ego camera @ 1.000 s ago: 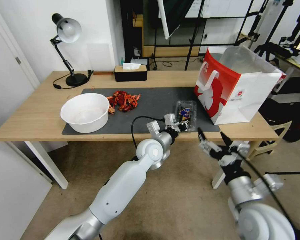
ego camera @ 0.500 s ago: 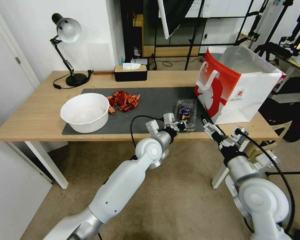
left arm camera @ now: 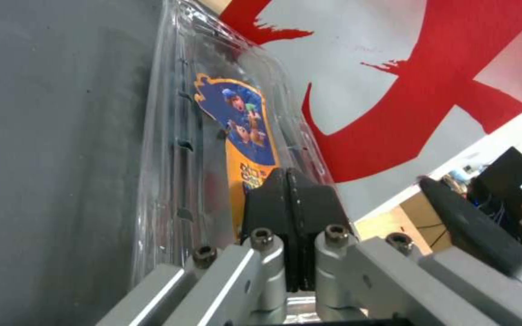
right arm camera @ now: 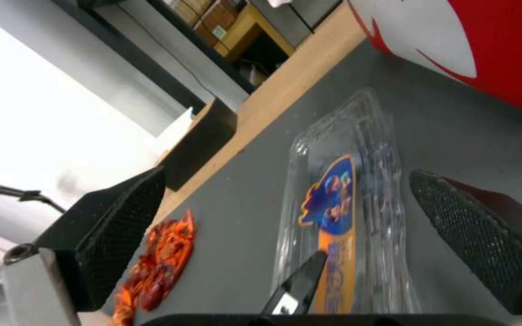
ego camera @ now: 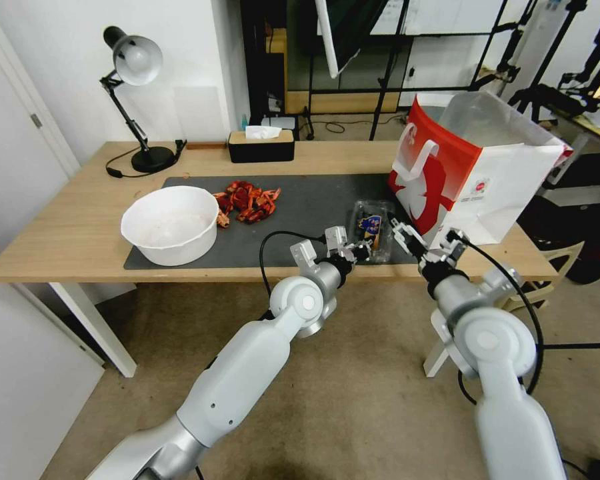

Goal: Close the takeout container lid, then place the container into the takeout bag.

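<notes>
The takeout container point(ego camera: 374, 228) is a small clear clamshell on the dark mat, just left of the takeout bag point(ego camera: 487, 180). Its lid point(left arm camera: 240, 117), bearing a blue and orange label, lies down flat over the base. My left gripper point(ego camera: 362, 251) is shut, and its joined fingertips point(left arm camera: 288, 185) rest on the near end of the lid by the label. In the right wrist view the same container point(right arm camera: 358, 149) lies between the spread fingers of my right gripper point(right arm camera: 300, 226). That right gripper point(ego camera: 428, 239) is open, at the table's front edge between container and bag.
A white bowl point(ego camera: 170, 223) and a pile of red crayfish point(ego camera: 247, 200) sit on the mat point(ego camera: 300, 193) to the left. A black tissue box point(ego camera: 261, 145) and a desk lamp point(ego camera: 137, 100) stand at the back. The bag's red-and-white wall point(right arm camera: 496, 40) is close to my right gripper.
My right arm has moved forward to the container's right side, next to the bag. The left gripper has stayed on the lid.
</notes>
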